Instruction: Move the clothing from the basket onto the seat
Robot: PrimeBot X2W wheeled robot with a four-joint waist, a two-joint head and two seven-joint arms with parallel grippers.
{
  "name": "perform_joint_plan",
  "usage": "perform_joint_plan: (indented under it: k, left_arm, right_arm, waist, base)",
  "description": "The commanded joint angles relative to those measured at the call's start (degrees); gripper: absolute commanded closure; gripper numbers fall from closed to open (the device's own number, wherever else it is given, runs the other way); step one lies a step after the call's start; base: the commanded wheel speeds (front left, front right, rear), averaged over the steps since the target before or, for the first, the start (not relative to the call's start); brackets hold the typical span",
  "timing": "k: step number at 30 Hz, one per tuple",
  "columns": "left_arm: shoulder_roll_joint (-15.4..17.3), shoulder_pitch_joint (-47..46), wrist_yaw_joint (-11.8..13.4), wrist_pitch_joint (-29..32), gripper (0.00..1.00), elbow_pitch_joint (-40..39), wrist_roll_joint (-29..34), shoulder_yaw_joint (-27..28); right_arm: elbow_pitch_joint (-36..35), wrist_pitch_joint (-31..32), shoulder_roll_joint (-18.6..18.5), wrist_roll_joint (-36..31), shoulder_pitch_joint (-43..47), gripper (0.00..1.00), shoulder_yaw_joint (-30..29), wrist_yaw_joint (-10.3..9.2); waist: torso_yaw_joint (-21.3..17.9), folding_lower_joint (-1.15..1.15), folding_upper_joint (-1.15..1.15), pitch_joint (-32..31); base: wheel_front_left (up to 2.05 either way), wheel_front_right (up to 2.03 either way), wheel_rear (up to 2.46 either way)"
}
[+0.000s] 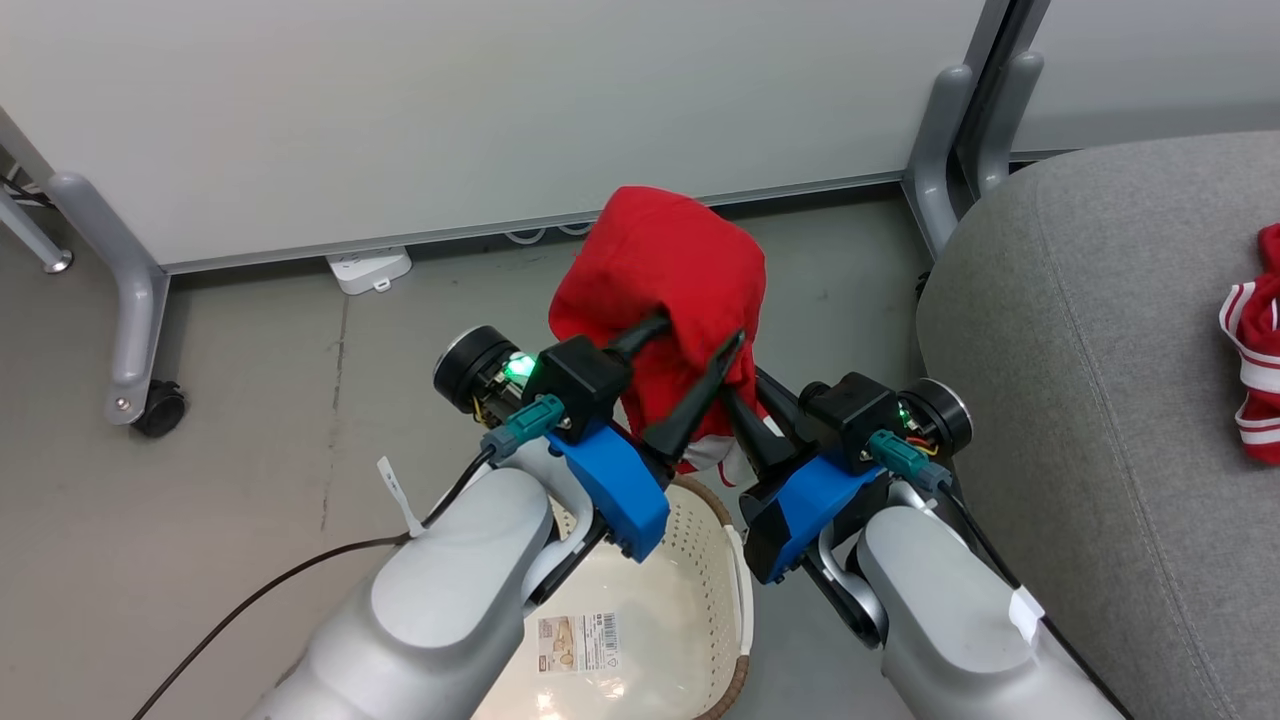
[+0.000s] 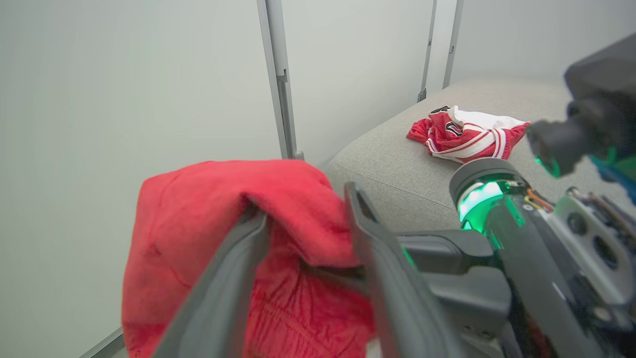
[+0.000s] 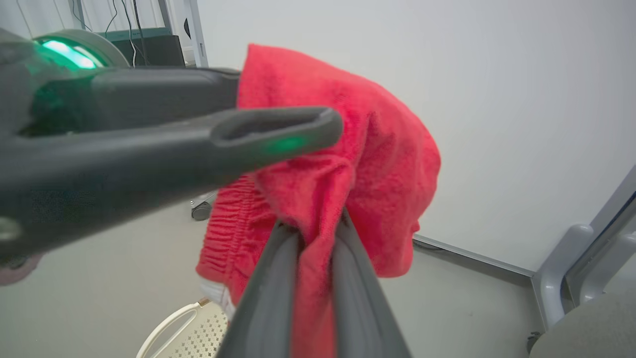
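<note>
one red-and-white striped garment point(image 2: 467, 134) lies on the large grey woven seat point(image 1: 1080, 300); the plain red fabric garment point(image 1: 665, 265) hangs above the cream perforated basket point(image 1: 700, 520), right gripper point(image 3: 318, 228) clamped on it, left gripper point(image 2: 305, 209) spread apart. next, likely: swing right, release over seat.

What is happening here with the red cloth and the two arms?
The robot holds a plain red garment up above the basket. The right gripper is shut on a fold of the fabric. The left gripper has its fingers apart, with cloth draped over them. A striped red and white garment already lies on the grey seat to the robot's right. So one piece is moved, and this one is not yet on the seat.
</note>
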Motion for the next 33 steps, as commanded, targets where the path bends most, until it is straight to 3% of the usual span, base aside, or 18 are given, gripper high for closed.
perform_joint_plan:
  k: [1,15,33]
  left_arm:
    - [0.2,-0.3,0.1,-0.2,0.00,-0.1,0.3,0.4]
    - [0.4,0.5,0.3,-0.2,0.00,-0.7,2.1,2.1]
    - [1.3,0.7,0.0,-0.2,0.00,-1.3,3.1,0.3]
  right_arm:
    - [-0.2,0.0,0.2,0.4,-0.8,1.00,-0.2,-0.06]
    - [-0.8,0.0,0.1,0.4,-0.9,1.00,-6.0,-0.06]
    - [-6.6,0.0,0.1,-4.3,3.3,1.00,-20.8,-0.06]
  waist:
    - [0.0,0.00,0.00,0.0]
    - [-2.8,0.00,0.00,1.6]
    - [-15.4,0.00,0.00,5.0]
  base:
    - [0.00,0.00,0.00]
    - [0.00,0.00,0.00]
    - [0.00,0.00,0.00]
